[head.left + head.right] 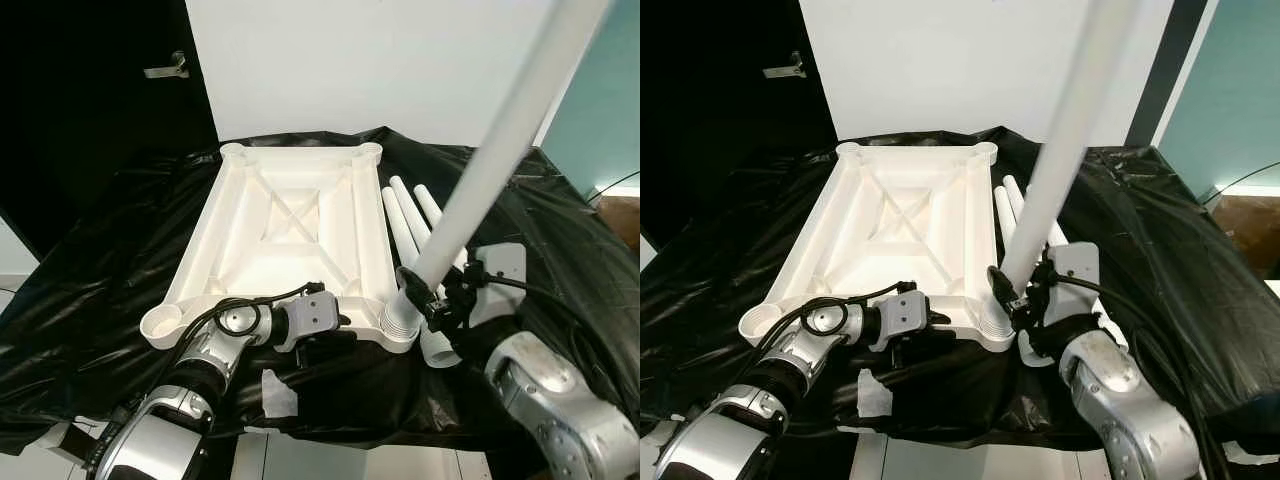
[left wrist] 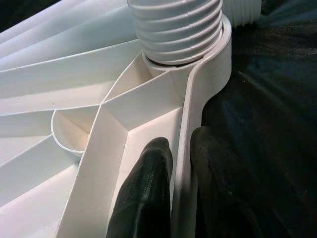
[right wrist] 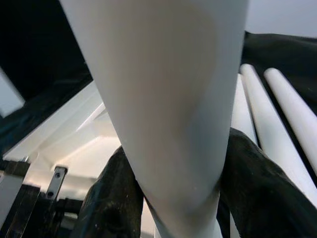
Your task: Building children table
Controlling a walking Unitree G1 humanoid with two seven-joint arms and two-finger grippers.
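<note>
Left eye view: a white tabletop (image 1: 285,235) lies upside down, ribbed underside up, on a surface covered with black plastic sheeting (image 1: 90,290). The left gripper (image 1: 318,335) is at the tabletop's near edge, beside the near right corner socket. The right gripper (image 1: 432,297) grasps a long white table leg (image 1: 500,150) low on its shaft; the leg rises steeply toward the upper right, and its ribbed base sits in that corner socket. Three further white legs (image 1: 410,222) lie side by side on the sheeting, just beside the tabletop's right edge. A scrap of white tape (image 1: 278,395) lies on the sheeting near the left arm.

Right eye view: same arrangement. A dark door with a metal handle (image 1: 785,68) stands at the back left, a white wall (image 1: 940,70) behind the tabletop.

Left wrist view: the two black fingers (image 2: 146,193) are clenched on the tabletop's thin outer rim, one inside, one outside. The leg's threaded end (image 2: 178,27) stands in the corner socket just beyond.

Right wrist view: both black fingers (image 3: 111,198) press against opposite sides of the white leg. The spare legs lie on the sheeting behind it.
</note>
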